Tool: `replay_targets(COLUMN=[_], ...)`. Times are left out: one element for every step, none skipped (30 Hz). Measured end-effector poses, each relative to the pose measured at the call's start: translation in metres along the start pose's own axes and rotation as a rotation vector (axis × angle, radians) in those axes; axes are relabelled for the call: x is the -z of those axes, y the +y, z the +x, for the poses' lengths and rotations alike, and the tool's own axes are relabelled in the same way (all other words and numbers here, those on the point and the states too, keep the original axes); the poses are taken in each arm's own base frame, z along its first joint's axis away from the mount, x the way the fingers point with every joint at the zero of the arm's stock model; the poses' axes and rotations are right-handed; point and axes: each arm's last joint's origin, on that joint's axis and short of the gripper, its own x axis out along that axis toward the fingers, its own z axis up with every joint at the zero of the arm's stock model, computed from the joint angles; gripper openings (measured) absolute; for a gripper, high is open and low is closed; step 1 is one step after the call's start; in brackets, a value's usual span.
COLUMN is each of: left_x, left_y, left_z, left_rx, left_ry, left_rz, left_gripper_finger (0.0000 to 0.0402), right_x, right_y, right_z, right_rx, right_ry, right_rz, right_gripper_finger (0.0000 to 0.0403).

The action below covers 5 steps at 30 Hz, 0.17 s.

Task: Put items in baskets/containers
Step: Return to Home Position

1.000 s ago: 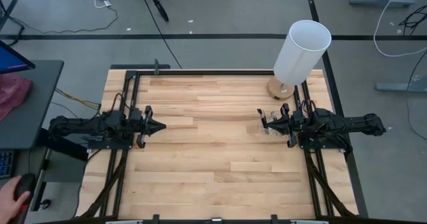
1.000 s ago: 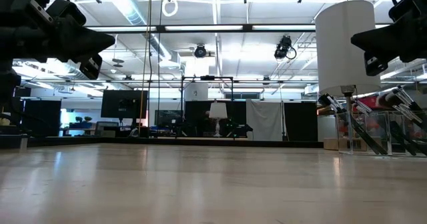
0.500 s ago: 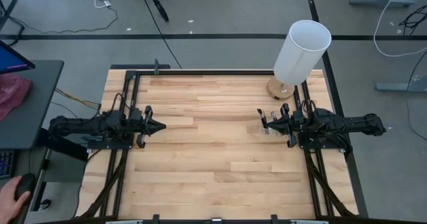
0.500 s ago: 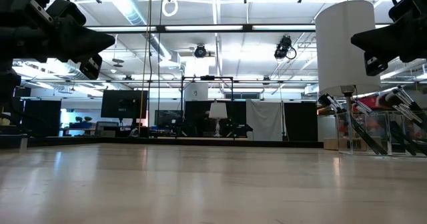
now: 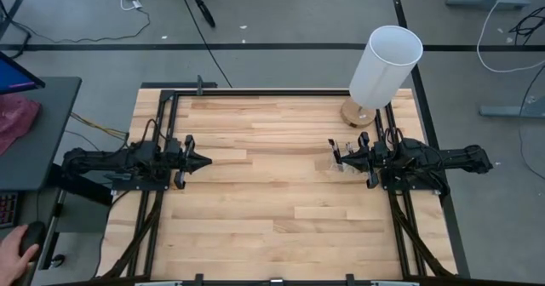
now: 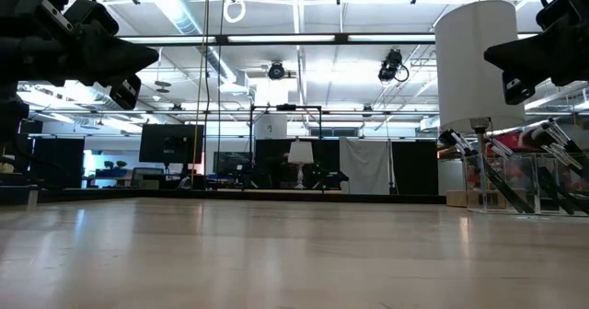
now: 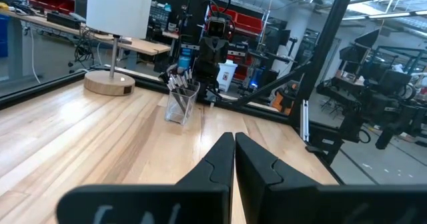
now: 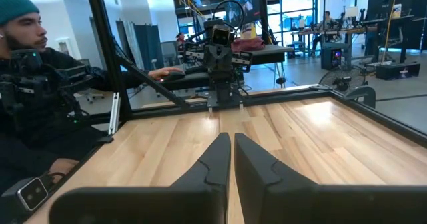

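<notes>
the holder (image 7: 181, 108), brushes (image 7: 177, 83) leaning in it, stood near the table's (image 5: 272, 209) right edge, just below the raised right gripper (image 8: 231, 139), whose fingers were pressed together. the left gripper (image 7: 234, 139), also closed, hung well apart.

The left hand (image 5: 203, 160) and the right hand (image 5: 335, 156) hover at opposite sides, pointing at each other, fingers pressed together.
</notes>
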Motion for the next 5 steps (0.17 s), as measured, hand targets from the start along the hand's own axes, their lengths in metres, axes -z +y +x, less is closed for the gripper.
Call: replay_targets(left_x=[0.0000,0.0000,0.0000,0.0000,0.0000], left_y=[0.0000,0.0000,0.0000,0.0000,0.0000], left_z=[0.0000,0.0000,0.0000,0.0000,0.0000], left_rx=[0.000,0.000,0.000,0.000,0.000], left_ry=[0.000,0.000,0.000,0.000,0.000], left_rz=[0.000,0.000,0.000,0.000,0.000], left_gripper_finger=[0.0016,0.0016,0.0016,0.0016,0.0016], right_x=[0.0000,0.0000,0.0000,0.0000,0.0000], right_y=[0.0000,0.0000,0.0000,0.0000,0.0000], right_z=[0.0000,0.0000,0.0000,0.0000,0.0000], right_rx=[0.000,0.000,0.000,0.000,0.000], right_ry=[0.000,0.000,0.000,0.000,0.000], right_rz=[0.000,0.000,0.000,0.000,0.000], right_gripper_finger=[0.0025,0.0025,0.0025,0.0025,0.0025])
